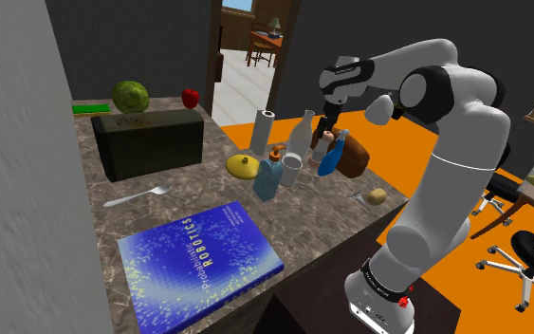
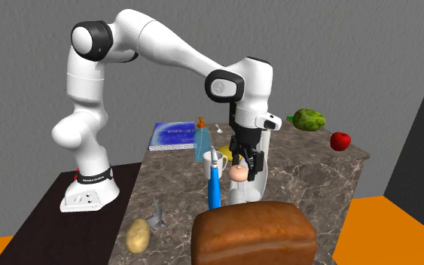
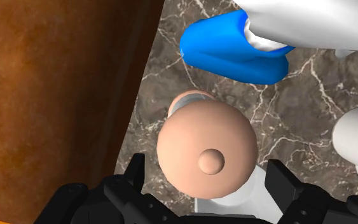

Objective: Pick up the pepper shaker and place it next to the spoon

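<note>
Arm rises from its stand [image 1: 380,296], folds high at the elbow and reaches out over the marble counter [image 1: 208,190]. From my station, I see the wrist bent over so the gripper [image 3: 206,179] points straight down. Its fingers [image 3: 133,177] stand apart, one on each side of the pepper shaker [image 3: 206,149], with a gap between each finger and the peach cap, so nothing is clasped. The shaker stands upright on the counter just beside the brown bread loaf [image 3: 50,95]. A blue-and-white object [image 3: 234,48] lies near it, and a white mug [image 3: 355,140] stands close by. The spoon [image 1: 139,197] lies well apart, toward the shoulder view's left, between a dark box [image 1: 156,142] and a blue book [image 1: 203,261].
</note>
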### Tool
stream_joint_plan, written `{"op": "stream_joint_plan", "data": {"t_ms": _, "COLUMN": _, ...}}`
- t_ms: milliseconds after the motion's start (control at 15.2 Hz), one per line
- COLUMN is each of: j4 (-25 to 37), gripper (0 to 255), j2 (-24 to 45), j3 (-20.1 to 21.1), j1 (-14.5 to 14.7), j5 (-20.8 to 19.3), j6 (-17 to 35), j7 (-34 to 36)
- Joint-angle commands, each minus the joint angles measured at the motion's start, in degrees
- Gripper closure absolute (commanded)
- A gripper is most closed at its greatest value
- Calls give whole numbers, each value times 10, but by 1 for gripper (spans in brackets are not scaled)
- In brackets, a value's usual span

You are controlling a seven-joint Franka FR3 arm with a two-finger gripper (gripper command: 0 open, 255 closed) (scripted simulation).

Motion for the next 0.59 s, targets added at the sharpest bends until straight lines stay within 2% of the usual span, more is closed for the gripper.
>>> {"op": "stream_joint_plan", "data": {"t_ms": 0, "j4": 0, "gripper": 0, "j2": 0, "j3": 0, "j1": 0, "j5": 0, "j6": 0, "j7": 0}}
{"op": "stream_joint_plan", "data": {"t_ms": 132, "j4": 0, "gripper": 0, "j2": 0, "j3": 0, "j1": 0, "j5": 0, "j6": 0, "j7": 0}}
{"op": "stream_joint_plan", "data": {"t_ms": 198, "j4": 0, "gripper": 255, "j2": 0, "j3": 0, "j1": 0, "j5": 0, "j6": 0, "j7": 0}}
{"op": "stream_joint_plan", "data": {"t_ms": 528, "j4": 0, "gripper": 255, "j2": 0, "j3": 0, "j1": 0, "j5": 0, "j6": 0, "j7": 0}}
